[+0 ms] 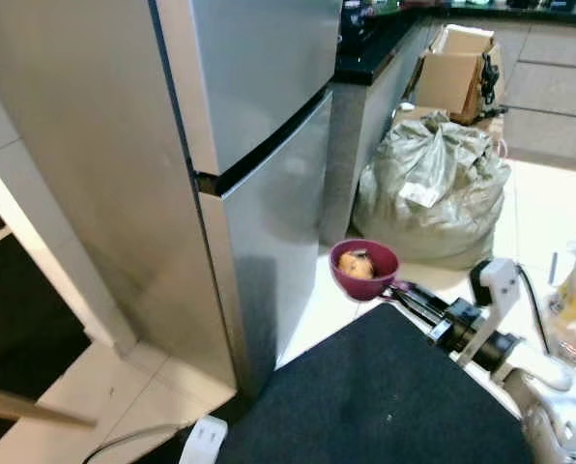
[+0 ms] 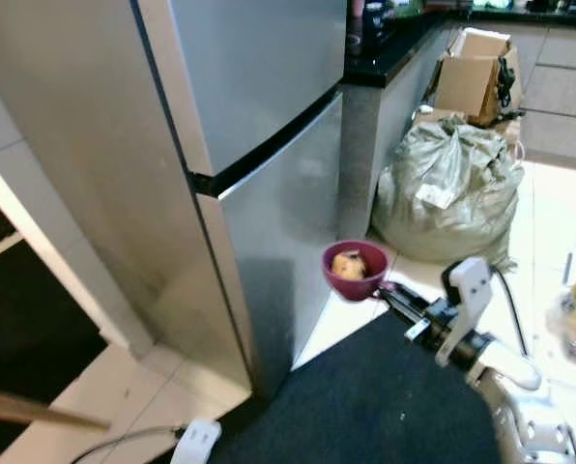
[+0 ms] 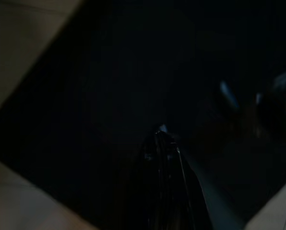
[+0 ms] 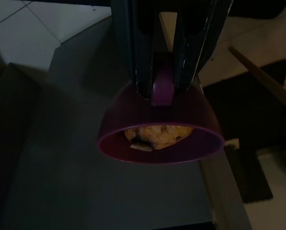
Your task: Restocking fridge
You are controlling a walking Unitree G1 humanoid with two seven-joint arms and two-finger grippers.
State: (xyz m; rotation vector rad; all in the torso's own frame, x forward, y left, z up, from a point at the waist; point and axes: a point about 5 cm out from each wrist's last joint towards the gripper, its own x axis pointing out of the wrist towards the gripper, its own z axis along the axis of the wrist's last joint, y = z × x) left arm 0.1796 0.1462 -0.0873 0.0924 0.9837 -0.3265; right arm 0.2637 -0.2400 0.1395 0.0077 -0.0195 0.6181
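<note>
1. Right tool point(image 1: 400, 288) is shut on the short tab handle of a purple bowl point(image 1: 364, 270), holding it in the air just in front of the fridge's lower door point(image 1: 273, 251), above the near edge of the pale tile floor point(image 1: 312, 319).
2. Bowl sits roughly upright, mouth up. Its handle points back toward the robot's right arm, and the rim faces the fridge point(image 1: 172, 145). The handle-to-rim axis runs near-right to far-left.
3. In the right wrist view the two black fingers point(image 4: 133, 52) clamp the handle stub from both sides.
4. Bowl is smooth, round, plastic-looking, w/ a lumpy yellow-orange food item point(image 1: 354, 263) inside; can't tell what food.
5. Fridge is brushed silver metal w/ two doors, both closed, and a dark seam between upper & lower.
6. Left tool point(image 3: 164, 158): wrist view very dark, fingertips appear together over a dark mat point(image 3: 85, 96).
7. Far right: crumpled grey sack point(image 1: 431, 188) on the floor, cardboard box point(image 1: 457, 68) behind it. Black-topped kitchen counter point(image 1: 370, 48) adjoins the fridge.
8. Dark mat point(image 1: 365, 396) lies near, under the right arm.
</note>
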